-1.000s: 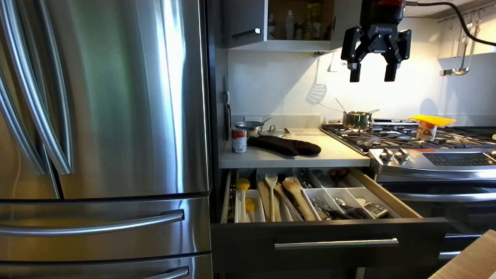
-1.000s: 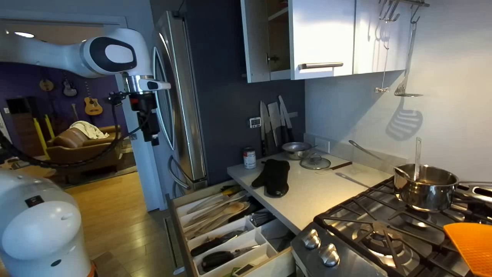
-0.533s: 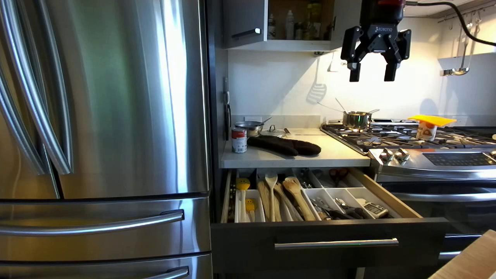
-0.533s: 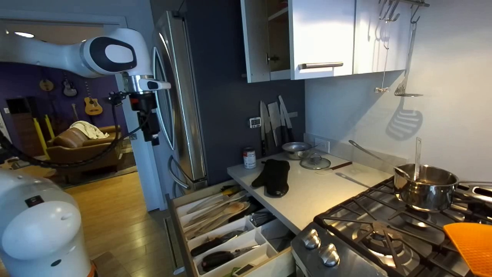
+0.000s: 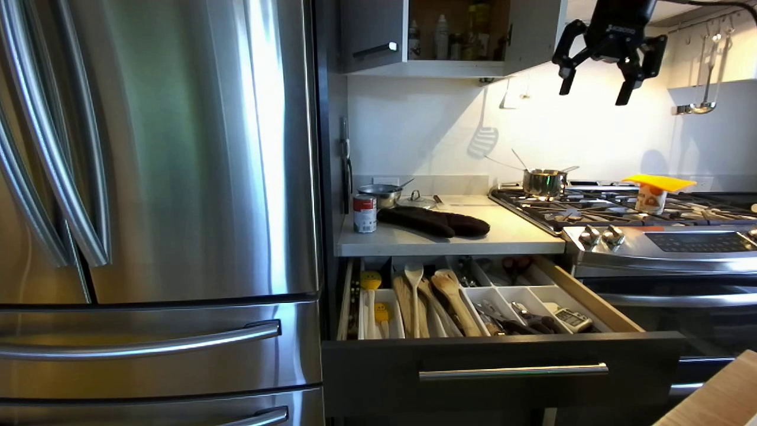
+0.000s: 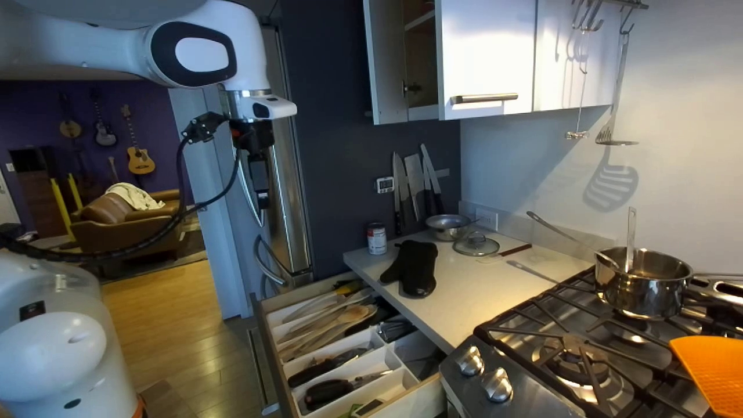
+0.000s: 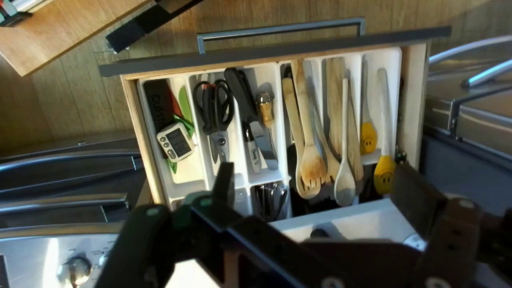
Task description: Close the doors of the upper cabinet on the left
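The upper cabinet (image 5: 456,70) hangs on the wall, its dark inside with bottles on view. Both doors stand open. The left door (image 5: 374,26) has a bar handle and swings out toward the fridge side. The right door (image 5: 532,35) shows its pale inner face. In an exterior view, the right door's white front (image 6: 487,52) with a bar handle and the left door's inner face (image 6: 386,64) show. My gripper (image 5: 594,93) is open, empty and slightly tilted. It hangs apart from the doors; its fingers (image 7: 225,180) spread wide in the wrist view, above the open drawer.
An open dark drawer (image 5: 502,352) full of utensils juts out below. A steel fridge (image 5: 195,148) stands beside the cabinet. The stove carries a pot (image 6: 641,290). A can (image 5: 365,214) and a black mitt (image 6: 413,267) lie on the counter. Ladles hang on a rail.
My gripper has moved up and tilted, going rightward in both exterior views. The arm has shifted with it. The cabinet doors and the drawer have not moved.
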Motion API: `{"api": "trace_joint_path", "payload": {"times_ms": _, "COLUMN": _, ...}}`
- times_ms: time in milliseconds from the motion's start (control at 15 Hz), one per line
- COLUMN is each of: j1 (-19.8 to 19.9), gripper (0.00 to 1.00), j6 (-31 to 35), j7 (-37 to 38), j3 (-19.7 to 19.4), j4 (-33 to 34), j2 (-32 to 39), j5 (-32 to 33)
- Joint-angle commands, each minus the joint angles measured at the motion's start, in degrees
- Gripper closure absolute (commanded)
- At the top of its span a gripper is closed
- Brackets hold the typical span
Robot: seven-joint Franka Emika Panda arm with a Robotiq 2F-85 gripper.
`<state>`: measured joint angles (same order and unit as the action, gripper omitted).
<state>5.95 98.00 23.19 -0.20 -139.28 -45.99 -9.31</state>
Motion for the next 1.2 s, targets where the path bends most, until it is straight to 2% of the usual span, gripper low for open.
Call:
{"api": "trace_joint_path", "payload": {"times_ms": 0, "j1": 5.3, "gripper": 0.0, "j6": 2.6, "j7": 0.4, "j3": -4.9, "j4": 1.9, "j2": 1.2, "j5": -2.3}}
{"api": "trace_joint_path", "payload": {"times_ms": 200, "j1": 9.1, "gripper": 0.0, "j6": 8.5, "j7": 1.1, "j3": -8.1, "j4": 4.0, "j2": 3.4, "j5": -3.2}}
{"api": "trace_joint_path", "payload": {"times_ms": 400, "j1": 11.7, "gripper": 0.0, "j6": 15.4, "j7": 3.2, "j3": -9.5, "j4": 6.3, "j2": 5.5, "j5": -4.9}}
{"api": "trace_joint_path", "payload": {"times_ms": 600, "j1": 13.8, "gripper": 0.0, "j6": 19.4, "j7": 7.6, "j3": -10.6, "j4": 10.1, "j2": 9.1, "j5": -6.9}}
{"api": "trace_joint_path", "payload": {"times_ms": 933, "j1": 16.2, "gripper": 0.0, "j6": 23.7, "j7": 18.6, "j3": -10.7, "j4": 16.3, "j2": 14.8, "j5": -9.2}}
{"api": "trace_joint_path", "payload": {"times_ms": 1000, "j1": 15.2, "gripper": 0.0, "j6": 22.6, "j7": 14.9, "j3": -10.9, "j4": 13.7, "j2": 12.0, "j5": -7.4}}
{"api": "trace_joint_path", "payload": {"times_ms": 1133, "j1": 15.2, "gripper": 0.0, "j6": 22.8, "j7": 15.2, "j3": -10.9, "j4": 14.6, "j2": 13.0, "j5": -7.3}}
